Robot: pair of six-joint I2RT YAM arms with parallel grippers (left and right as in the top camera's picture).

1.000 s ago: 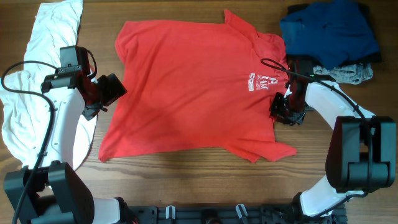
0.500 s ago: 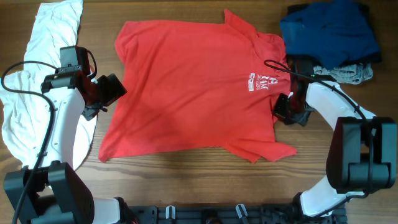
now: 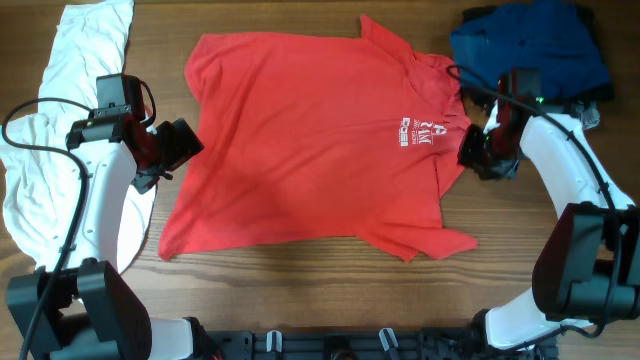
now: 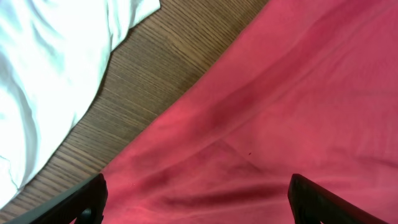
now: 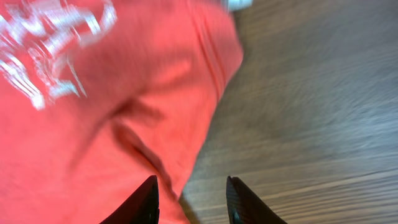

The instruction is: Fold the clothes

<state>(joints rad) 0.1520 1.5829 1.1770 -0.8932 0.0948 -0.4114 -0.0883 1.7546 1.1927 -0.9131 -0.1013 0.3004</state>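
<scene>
I had the red T-shirt [image 3: 300, 150] spread flat on the desk [image 3: 330, 290], the left gripper [image 3: 185, 148] at its left edge and the right gripper [image 3: 472, 156] at its right edge, both parted and empty, so I judged the first fold needed each to pinch cloth next.

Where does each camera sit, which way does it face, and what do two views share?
Overhead: above the table, facing straight down at the red T-shirt; both arms, left tool and right tool show.
Left wrist: low, facing down at the T-shirt's edge and white shirt; two fingertips show.
Right wrist: low, facing down at white lettering and shirt edge; two fingertips show.
Shared: overhead and right wrist both show the lettering.
</scene>
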